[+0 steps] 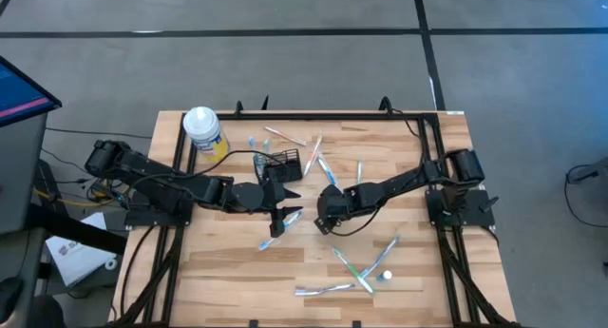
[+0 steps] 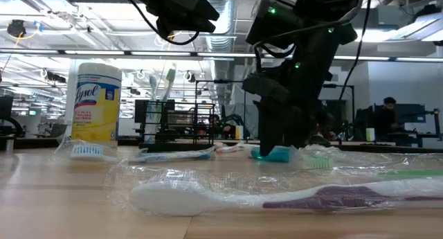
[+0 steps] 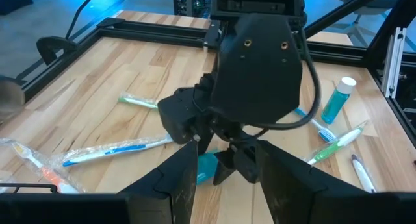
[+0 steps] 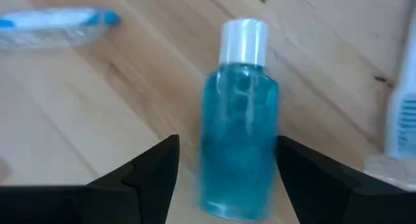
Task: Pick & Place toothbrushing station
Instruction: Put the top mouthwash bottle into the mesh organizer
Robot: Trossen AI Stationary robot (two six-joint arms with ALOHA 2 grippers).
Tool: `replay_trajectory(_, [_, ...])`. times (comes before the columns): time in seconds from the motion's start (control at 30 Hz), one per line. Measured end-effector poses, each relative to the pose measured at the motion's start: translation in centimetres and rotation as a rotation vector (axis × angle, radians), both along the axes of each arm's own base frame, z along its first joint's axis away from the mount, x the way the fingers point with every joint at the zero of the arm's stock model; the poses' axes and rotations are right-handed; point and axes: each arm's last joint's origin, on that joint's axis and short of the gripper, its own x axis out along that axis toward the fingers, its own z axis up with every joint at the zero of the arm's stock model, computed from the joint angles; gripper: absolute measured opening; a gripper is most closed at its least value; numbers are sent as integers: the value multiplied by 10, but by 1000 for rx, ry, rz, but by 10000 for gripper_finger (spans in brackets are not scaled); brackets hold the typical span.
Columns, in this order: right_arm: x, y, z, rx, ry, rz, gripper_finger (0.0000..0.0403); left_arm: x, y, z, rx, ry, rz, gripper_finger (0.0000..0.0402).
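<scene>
A: Right gripper (image 4: pixel 224 169), mid-table, stands with its jaws wide apart, straddling a small blue bottle (image 4: pixel 239 120) lying on the wood; we cannot confirm contact.

B: Left gripper (image 1: pixel 288 212) hangs just beside it, jaws parted, empty. We note the black mesh caddy (image 1: pixel 282 164) behind them, near the yellow canister (image 1: pixel 203 132).

A: Wrapped toothbrushes (image 1: pixel 353 268) litter the plank table (image 1: pixel 218 271); its near-left corner is bare.
</scene>
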Motion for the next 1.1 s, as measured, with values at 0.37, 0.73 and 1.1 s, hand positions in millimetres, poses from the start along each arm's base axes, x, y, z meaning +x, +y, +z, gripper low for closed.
replay_trajectory(0.37, [0,2,-10,-19,43,20,244,0,0,0,0,0,0,150])
replay_trajectory(0.73, [-4,1,-10,-26,78,54,192,0,0,0,0,0,0,150])
replay_trajectory(1.1, [0,2,-4,-42,90,102,144,0,0,0,0,1,0,150])
